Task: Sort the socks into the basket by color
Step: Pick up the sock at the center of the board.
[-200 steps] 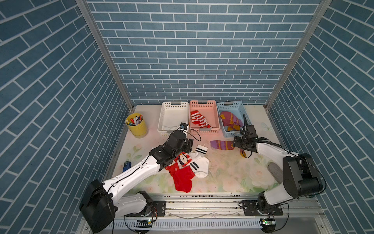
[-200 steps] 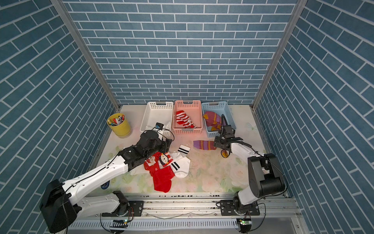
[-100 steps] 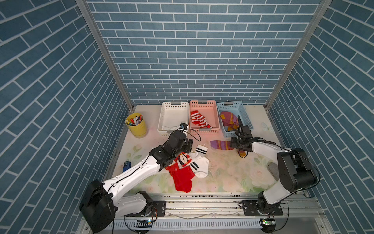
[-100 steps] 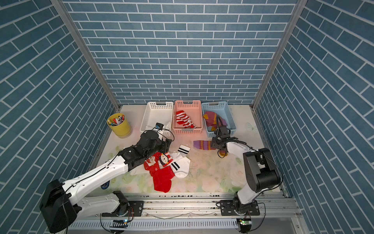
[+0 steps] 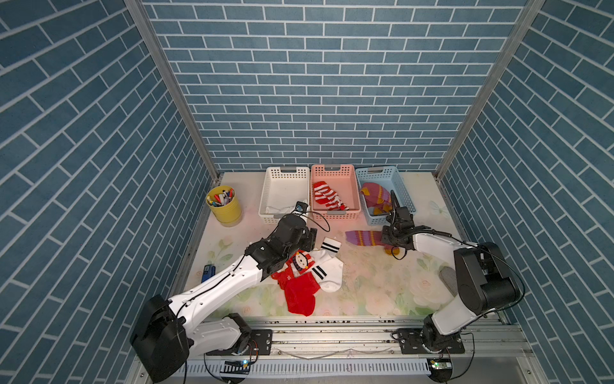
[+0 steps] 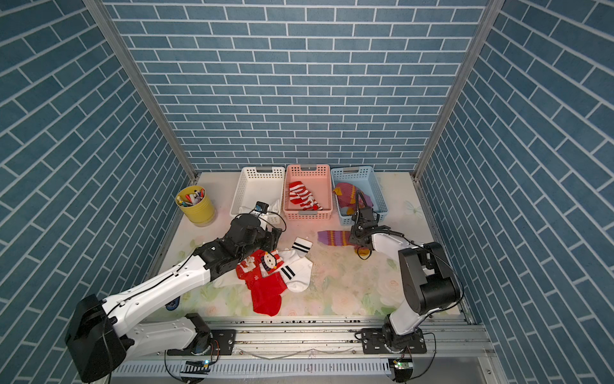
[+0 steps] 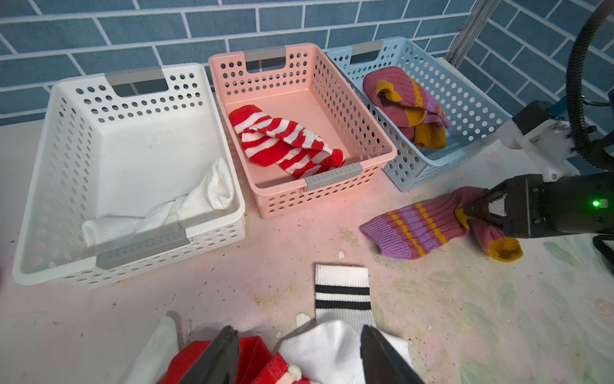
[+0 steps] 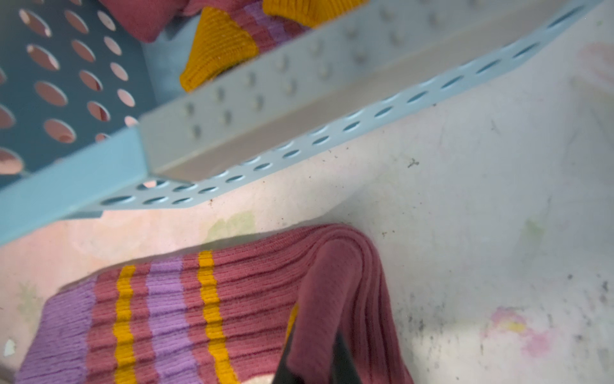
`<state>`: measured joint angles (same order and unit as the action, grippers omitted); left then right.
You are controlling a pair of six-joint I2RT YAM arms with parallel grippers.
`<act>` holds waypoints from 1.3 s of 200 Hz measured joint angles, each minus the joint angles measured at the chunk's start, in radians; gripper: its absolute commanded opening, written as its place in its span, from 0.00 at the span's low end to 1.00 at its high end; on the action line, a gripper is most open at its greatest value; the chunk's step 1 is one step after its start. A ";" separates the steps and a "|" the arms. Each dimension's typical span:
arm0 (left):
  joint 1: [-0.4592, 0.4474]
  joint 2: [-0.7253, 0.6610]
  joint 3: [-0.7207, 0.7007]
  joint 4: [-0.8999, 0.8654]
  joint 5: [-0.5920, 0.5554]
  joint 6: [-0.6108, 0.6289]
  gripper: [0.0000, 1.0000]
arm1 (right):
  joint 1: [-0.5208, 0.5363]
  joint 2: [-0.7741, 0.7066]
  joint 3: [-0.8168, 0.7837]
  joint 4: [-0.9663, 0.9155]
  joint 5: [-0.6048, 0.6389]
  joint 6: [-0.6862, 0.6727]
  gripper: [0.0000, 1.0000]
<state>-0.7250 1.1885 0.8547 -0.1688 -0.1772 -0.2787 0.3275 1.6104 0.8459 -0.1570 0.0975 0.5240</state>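
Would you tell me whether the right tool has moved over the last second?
Yes: the right tool edged along the front of the blue basket toward the pink basket, closing on the mauve sock.

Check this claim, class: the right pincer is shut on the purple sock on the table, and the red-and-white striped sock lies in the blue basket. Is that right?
No: the left wrist view shows the red-and-white striped sock in the pink basket, not the blue basket. The right pincer is indeed shut on the purple sock on the table.
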 measured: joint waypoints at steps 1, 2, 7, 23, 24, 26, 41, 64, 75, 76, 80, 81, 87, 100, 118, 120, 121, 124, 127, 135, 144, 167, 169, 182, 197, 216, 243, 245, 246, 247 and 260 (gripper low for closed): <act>0.000 0.000 0.000 0.000 0.000 0.000 0.64 | 0.000 0.000 0.000 0.000 0.000 0.001 0.05; 0.000 0.000 0.000 0.000 0.001 0.000 0.64 | 0.000 0.000 0.000 0.000 0.000 0.002 0.05; 0.000 0.000 0.000 0.000 0.002 0.000 0.64 | 0.000 -0.001 0.000 0.000 0.000 0.001 0.04; 0.000 -0.001 0.000 -0.001 0.002 0.000 0.64 | 0.000 -0.017 -0.007 -0.006 -0.004 0.000 0.02; 0.000 -0.001 0.000 -0.001 0.002 0.000 0.64 | 0.000 -0.018 -0.008 -0.006 -0.004 0.000 0.02; 0.000 -0.001 0.000 -0.001 0.002 0.000 0.64 | 0.000 -0.023 -0.010 -0.009 -0.004 0.000 0.01; 0.000 -0.006 0.000 -0.002 0.003 0.000 0.64 | 0.000 -0.066 -0.018 -0.031 -0.006 0.000 0.00; 0.000 -0.016 0.000 -0.003 0.005 0.000 0.64 | 0.001 -0.178 -0.024 -0.081 -0.012 -0.003 0.00; 0.000 -0.018 0.000 -0.003 0.005 -0.001 0.64 | 0.001 -0.238 -0.024 -0.100 -0.014 -0.006 0.00; 0.000 -0.018 0.000 -0.003 0.005 0.000 0.64 | 0.001 -0.246 -0.024 -0.104 -0.014 -0.007 0.00; 0.000 -0.018 0.000 -0.003 0.006 0.000 0.64 | 0.001 -0.268 -0.024 -0.112 -0.015 -0.008 0.00; 0.000 -0.018 0.000 -0.003 0.006 0.000 0.64 | 0.001 -0.276 -0.024 -0.114 -0.015 -0.008 0.00; 0.000 -0.018 0.000 -0.004 0.006 -0.001 0.64 | 0.001 -0.307 -0.023 -0.126 -0.016 -0.008 0.00; 0.000 -0.018 0.000 -0.004 0.010 -0.001 0.64 | 0.001 -0.365 -0.014 -0.159 -0.019 -0.010 0.01; 0.000 -0.018 0.000 -0.006 0.018 -0.002 0.64 | 0.002 -0.410 0.017 -0.205 -0.026 -0.020 0.01; 0.000 -0.018 0.000 -0.006 0.018 -0.002 0.64 | 0.002 -0.415 0.023 -0.211 -0.027 -0.023 0.01; 0.000 -0.018 0.000 -0.006 0.018 -0.002 0.64 | 0.002 -0.417 0.024 -0.213 -0.027 -0.024 0.01; 0.000 -0.018 0.000 -0.006 0.018 -0.002 0.64 | 0.002 -0.422 0.034 -0.222 -0.027 -0.027 0.01; 0.000 -0.018 0.000 -0.006 0.019 -0.003 0.64 | 0.002 -0.428 0.042 -0.229 -0.029 -0.028 0.01; 0.000 -0.018 0.000 -0.006 0.021 -0.004 0.64 | 0.002 -0.439 0.060 -0.243 -0.030 -0.034 0.01; 0.000 -0.018 0.000 -0.006 0.023 -0.006 0.64 | 0.002 -0.449 0.087 -0.262 -0.031 -0.040 0.01; 0.000 -0.018 0.000 -0.006 0.025 -0.007 0.64 | 0.002 -0.465 0.161 -0.299 -0.031 -0.062 0.01; 0.000 -0.018 0.000 -0.006 0.025 -0.007 0.64 | 0.002 -0.465 0.166 -0.302 -0.031 -0.063 0.01; 0.000 -0.018 0.000 -0.007 0.025 -0.008 0.64 | 0.002 -0.465 0.210 -0.315 -0.031 -0.080 0.02; 0.000 -0.018 0.000 -0.010 0.025 -0.010 0.64 | 0.002 -0.462 0.259 -0.331 -0.030 -0.095 0.02; 0.000 -0.018 0.000 -0.019 0.025 -0.014 0.64 | 0.002 -0.437 0.327 -0.338 -0.030 -0.114 0.02; 0.000 -0.023 0.000 -0.029 0.024 -0.018 0.64 | 0.002 -0.362 0.413 -0.338 -0.030 -0.142 0.02; 0.000 -0.024 0.000 -0.030 0.024 -0.018 0.64 | 0.002 -0.355 0.420 -0.337 -0.030 -0.145 0.02; 0.000 -0.025 0.000 -0.031 0.024 -0.018 0.64 | 0.002 -0.352 0.422 -0.337 -0.030 -0.146 0.02; 0.000 -0.025 0.000 -0.031 0.024 -0.018 0.64 | 0.002 -0.349 0.424 -0.337 -0.030 -0.147 0.02; 0.000 -0.034 0.000 -0.035 0.024 -0.020 0.64 | 0.002 -0.300 0.471 -0.337 -0.030 -0.163 0.02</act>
<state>-0.7250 1.1545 0.8551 -0.2043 -0.1532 -0.2989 0.3294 1.3106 1.3170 -0.4938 0.0677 0.3614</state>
